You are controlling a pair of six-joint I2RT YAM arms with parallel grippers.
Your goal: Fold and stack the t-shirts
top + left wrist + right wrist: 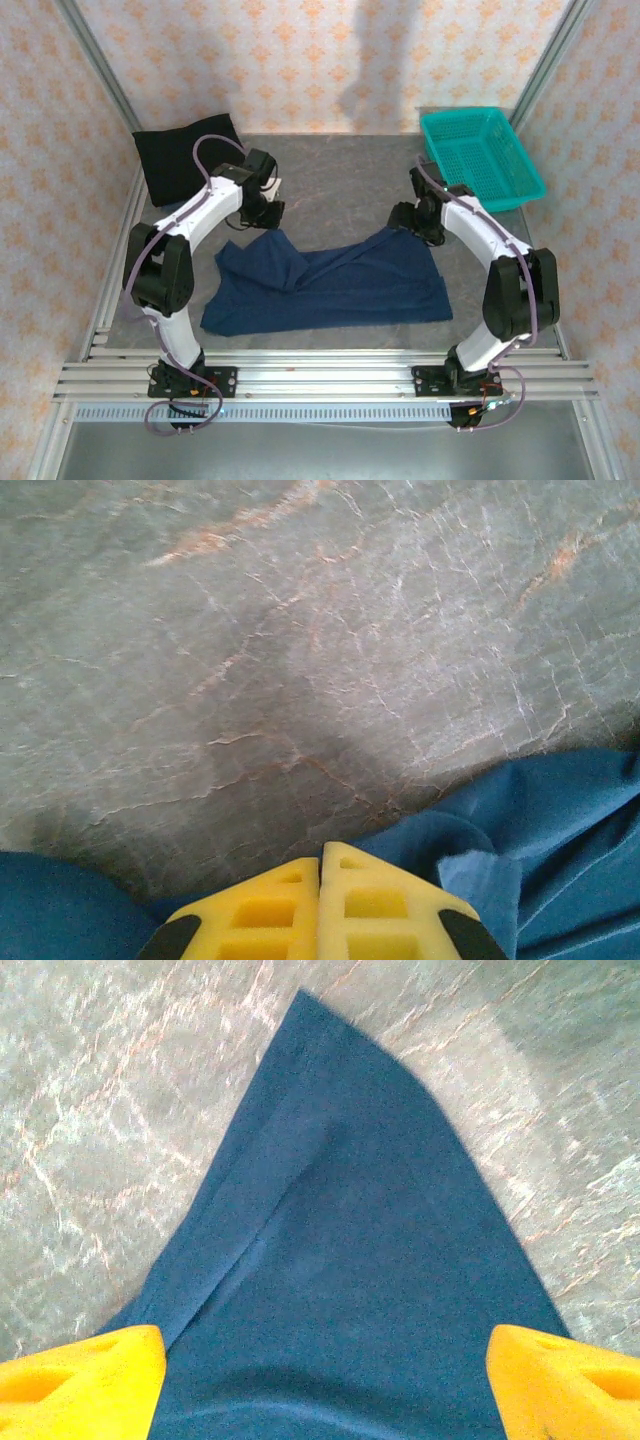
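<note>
The navy blue t-shirt (330, 285) lies spread across the middle of the table, crumpled at its left end, with no print showing. Its two far corners peak up toward the grippers. My left gripper (268, 218) is at the far left corner. In the left wrist view its yellow fingers (322, 848) are pressed together, and the blue cloth (560, 840) bunches right at their tips. My right gripper (408, 222) stands open over the far right corner, with the cloth (350, 1240) lying flat between its fingers (322, 1338). The black t-shirt (180, 155) lies folded at the back left.
A teal mesh basket (480, 155) stands at the back right corner. Patterned walls with metal posts close in the table on three sides. Bare grey tabletop (340, 185) lies between the black shirt and the basket.
</note>
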